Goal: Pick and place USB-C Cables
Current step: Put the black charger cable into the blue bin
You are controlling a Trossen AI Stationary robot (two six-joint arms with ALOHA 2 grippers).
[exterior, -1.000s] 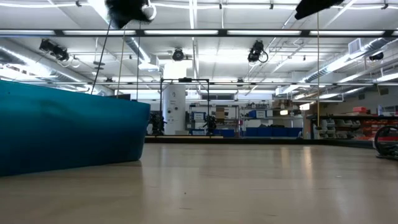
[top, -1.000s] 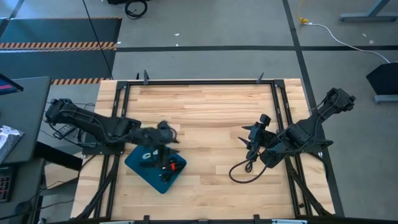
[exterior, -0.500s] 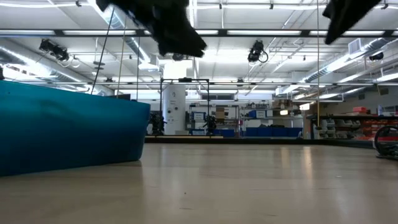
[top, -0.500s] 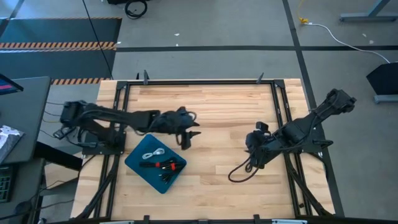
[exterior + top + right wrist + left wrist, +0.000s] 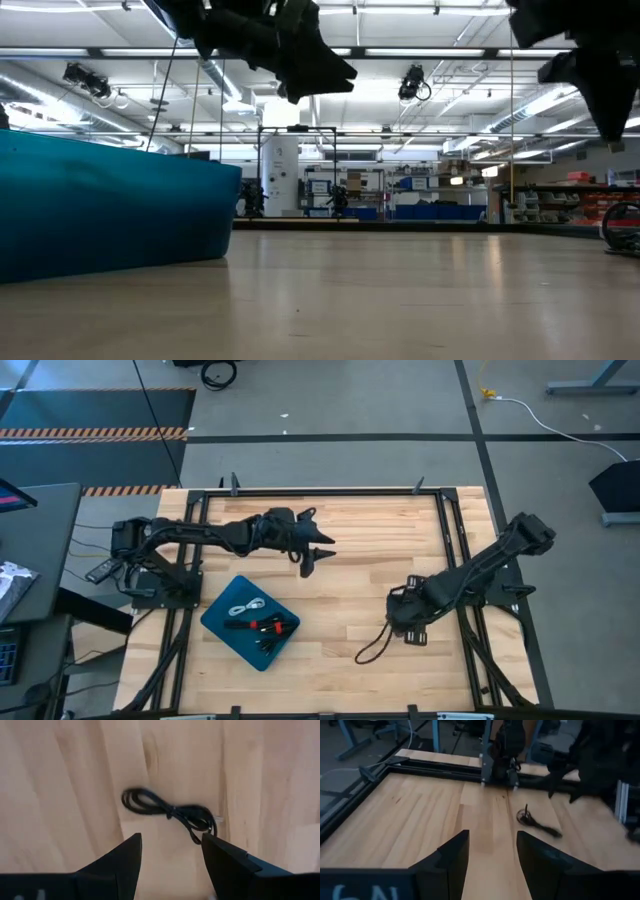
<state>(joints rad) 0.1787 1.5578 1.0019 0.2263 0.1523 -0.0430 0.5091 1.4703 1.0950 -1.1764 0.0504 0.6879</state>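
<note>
USB-C cable [image 5: 170, 812], black and bundled, lies on the table [image 5: 350, 530] directly under the open, empty right end effector [image 5: 170, 865], so the pick is in hand; next it likely must descend and close. Left end effector [image 5: 492, 857] hovers open, away from the blue tray [image 5: 215, 622] holding other cables [image 5: 262, 628].

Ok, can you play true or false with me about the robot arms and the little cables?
1. A blue tray on the table holds several cables. True.
2. A black cable lies on the wood in front of the right tool. True.
3. The right tool is squeezing that cable. False: its fingers are open and the cable lies loose.
4. The left tool is over the tray. False: it is over bare wood beyond the tray.
5. The left tool is carrying a cable. False: it is open and empty.
</note>
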